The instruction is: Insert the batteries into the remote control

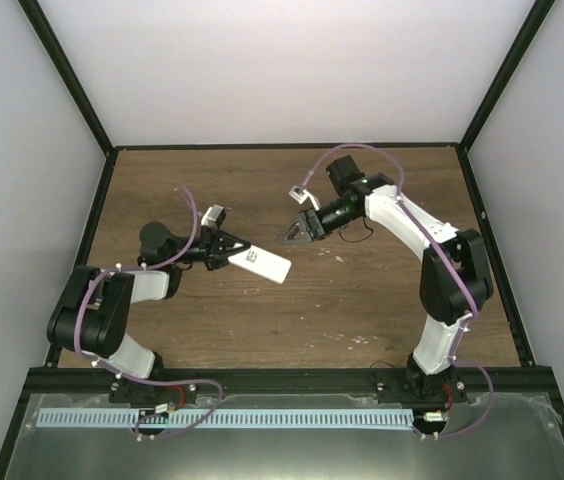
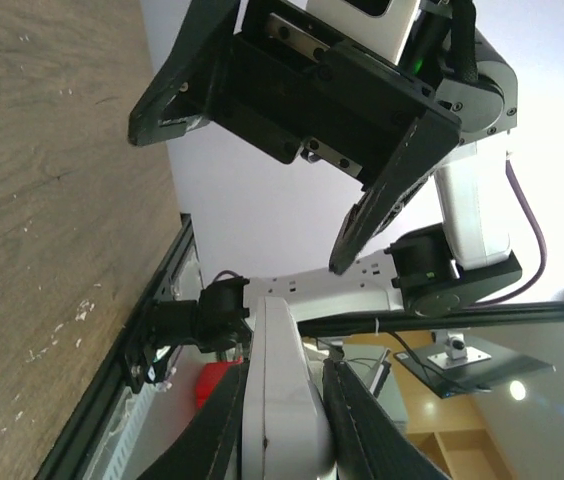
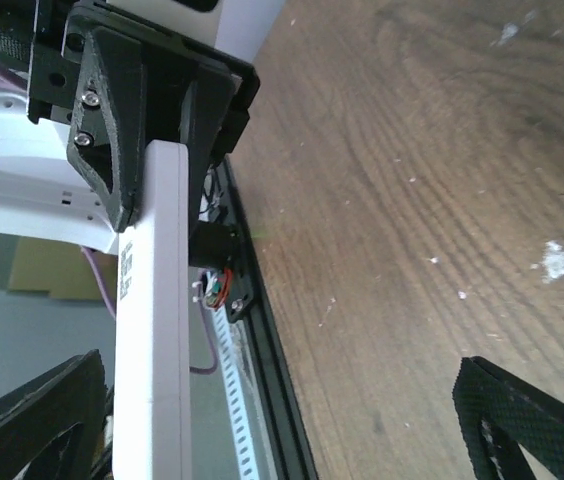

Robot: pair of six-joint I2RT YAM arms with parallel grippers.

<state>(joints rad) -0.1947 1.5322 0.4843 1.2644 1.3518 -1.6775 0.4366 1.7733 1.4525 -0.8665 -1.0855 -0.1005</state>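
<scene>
My left gripper (image 1: 230, 250) is shut on one end of the white remote control (image 1: 262, 264) and holds it above the table, its free end pointing right. In the left wrist view the remote (image 2: 282, 340) sits clamped between both fingers (image 2: 220, 420). My right gripper (image 1: 290, 235) hovers just right of the remote's free end, wide open and empty. In the right wrist view its fingers (image 3: 37, 420) stand far apart and the remote (image 3: 152, 330) shows edge-on at the left. The orange and purple batteries are out of view.
Pale chipped specks (image 1: 337, 258) dot the wooden table (image 1: 362, 300). A black frame rail (image 1: 292, 378) and a white slotted strip (image 1: 222, 418) run along the near edge. White walls with black posts enclose the sides and back.
</scene>
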